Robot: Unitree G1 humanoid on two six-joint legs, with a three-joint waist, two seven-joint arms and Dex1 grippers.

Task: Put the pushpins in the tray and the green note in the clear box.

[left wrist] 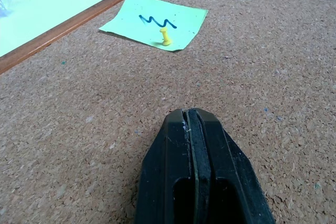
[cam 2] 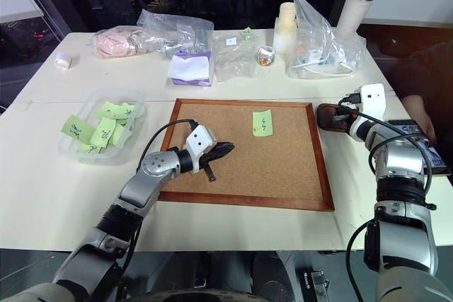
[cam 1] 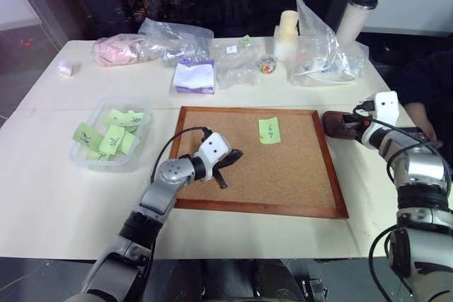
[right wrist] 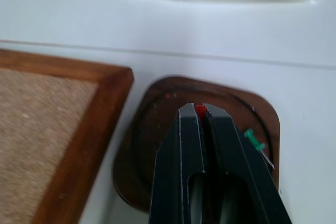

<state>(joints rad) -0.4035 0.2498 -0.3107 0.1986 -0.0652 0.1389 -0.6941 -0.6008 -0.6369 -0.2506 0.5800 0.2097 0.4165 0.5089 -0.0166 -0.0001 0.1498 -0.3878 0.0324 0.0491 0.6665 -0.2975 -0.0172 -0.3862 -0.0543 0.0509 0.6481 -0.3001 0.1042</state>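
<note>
Right gripper over tray with red pin; left idle on board.

Cork board (cam 1: 283, 167) carries one green note (cam 1: 269, 131), fixed by a yellow pushpin (left wrist: 166, 37). Clear box (cam 1: 83, 158) to its left holds more notes. Tray (right wrist: 152, 129), just beside board's right edge, contains a green pin (right wrist: 255, 140). Right gripper (right wrist: 200, 109) pinches a red pushpin (right wrist: 200, 110) above tray. Left gripper (left wrist: 190, 116) closed, empty.

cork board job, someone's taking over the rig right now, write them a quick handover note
Right gripper: shut on a red pushpin, over the small dark reddish-brown tray, not yet dropped.
Left gripper: shut, empty, over the wood-framed cork board.
Done: green pushpin in the tray; several green notes in the clear plastic box.
Left: one light-green sticky note on the board, held by a yellow pushpin. Pull the pin, tray it, box the note.
</note>
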